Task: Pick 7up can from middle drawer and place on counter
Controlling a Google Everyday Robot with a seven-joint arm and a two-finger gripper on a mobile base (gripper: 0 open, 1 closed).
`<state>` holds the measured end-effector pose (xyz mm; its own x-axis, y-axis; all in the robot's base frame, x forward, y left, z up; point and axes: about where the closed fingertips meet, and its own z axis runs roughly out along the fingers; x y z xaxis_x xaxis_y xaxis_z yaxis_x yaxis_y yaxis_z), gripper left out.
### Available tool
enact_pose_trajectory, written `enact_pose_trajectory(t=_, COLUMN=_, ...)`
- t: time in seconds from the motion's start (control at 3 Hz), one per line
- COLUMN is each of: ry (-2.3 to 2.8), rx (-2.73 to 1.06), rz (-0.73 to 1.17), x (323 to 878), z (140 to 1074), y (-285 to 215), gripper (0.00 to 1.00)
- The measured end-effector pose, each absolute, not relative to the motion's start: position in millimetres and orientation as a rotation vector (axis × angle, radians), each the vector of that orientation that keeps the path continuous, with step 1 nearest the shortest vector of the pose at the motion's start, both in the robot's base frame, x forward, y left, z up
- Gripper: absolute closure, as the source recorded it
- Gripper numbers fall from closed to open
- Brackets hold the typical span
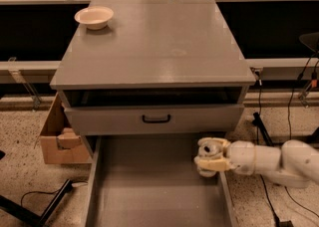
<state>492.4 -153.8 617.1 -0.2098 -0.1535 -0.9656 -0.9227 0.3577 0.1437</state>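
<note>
Camera view showed the white end effector point(206, 155) pinching the small whitish can point(207, 147) over the deep grey drawer point(149, 186), ready for lifting out.

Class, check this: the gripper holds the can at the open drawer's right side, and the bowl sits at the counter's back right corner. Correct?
No. The camera view shows the bowl at the back left corner of the counter, not the right. The gripper does hold the can at the right side of the open drawer.
</note>
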Motion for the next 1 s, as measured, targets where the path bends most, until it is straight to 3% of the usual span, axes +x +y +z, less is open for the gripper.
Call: enact_pose_trajectory(t=1.0, ry=1.609, rx=-0.877, rz=0.991, x=573, z=914, y=-229, gripper=1.0)
